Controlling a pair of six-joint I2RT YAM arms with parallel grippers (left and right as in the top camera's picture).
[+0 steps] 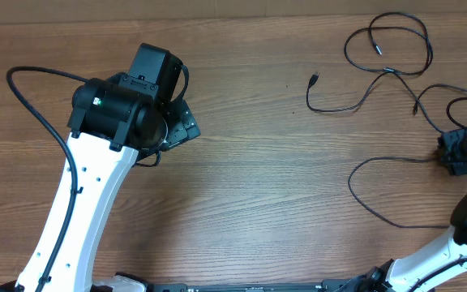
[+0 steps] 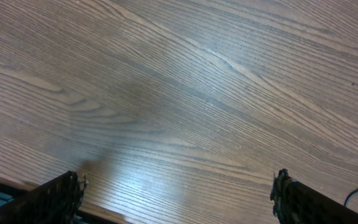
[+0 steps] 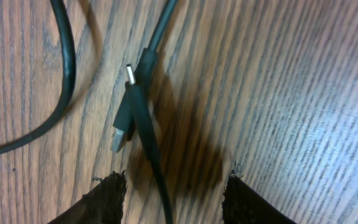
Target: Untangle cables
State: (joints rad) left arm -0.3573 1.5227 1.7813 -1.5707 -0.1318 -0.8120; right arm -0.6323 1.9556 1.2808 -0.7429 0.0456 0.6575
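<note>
Left claw: wide open above table
Cables: loose loops, far right
Right claw: partly open, one strand between fingers, ungripped

Flat wooden table: mid-brown, long streaky grain with darker wavy bands; pale glare patch in the left wrist view. Thin black flexible cables: plain black throughout, no markings. Small metal plug tips: silver-grey, bright. Long white link of the left arm: dotted with small dark holes. Rounded joint housing above it: black, with one green light. Fingers of the left gripper: black. Right gripper fingers: very dark, near black; dark shadow on the wood between them.
</note>
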